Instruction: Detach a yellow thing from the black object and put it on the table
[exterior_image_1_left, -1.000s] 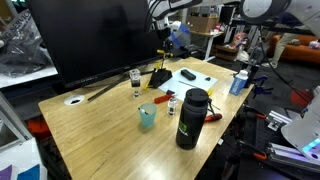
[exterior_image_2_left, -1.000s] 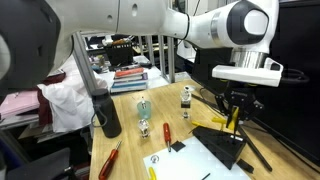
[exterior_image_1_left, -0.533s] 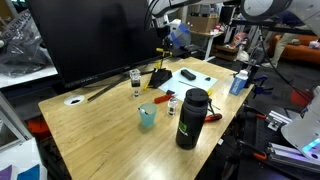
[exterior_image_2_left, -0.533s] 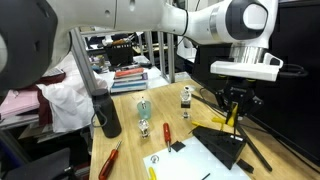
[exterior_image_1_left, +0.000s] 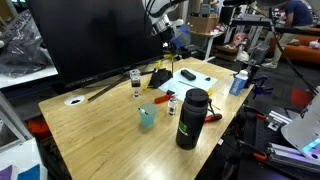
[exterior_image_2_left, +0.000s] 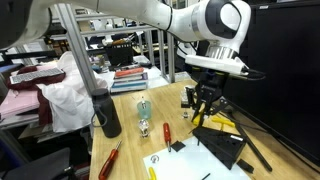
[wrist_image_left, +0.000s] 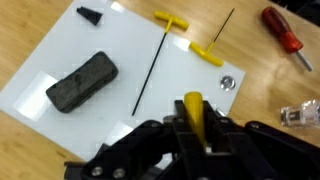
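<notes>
My gripper (wrist_image_left: 195, 128) is shut on a narrow yellow thing (wrist_image_left: 192, 106) that sticks out between the jaws. In the wrist view it hangs over a white sheet (wrist_image_left: 120, 45) on the wooden table (wrist_image_left: 275, 85). In both exterior views the gripper (exterior_image_1_left: 162, 42) (exterior_image_2_left: 203, 108) is raised above the table (exterior_image_1_left: 100, 130), beside and clear of the low black object (exterior_image_1_left: 160, 76) (exterior_image_2_left: 226, 146). That object still carries yellow pieces (exterior_image_2_left: 222, 122).
On the sheet lie a black block (wrist_image_left: 82, 80), two yellow T-pieces (wrist_image_left: 175, 18), a thin black rod (wrist_image_left: 150, 65) and a washer (wrist_image_left: 227, 83). A red screwdriver (wrist_image_left: 285, 30), teal cup (exterior_image_1_left: 147, 116), tall black bottle (exterior_image_1_left: 190, 118) and big monitor (exterior_image_1_left: 100, 40) stand nearby.
The gripper has moved sideways away from the black object, carrying the yellow thing, and now hangs over the white sheet.
</notes>
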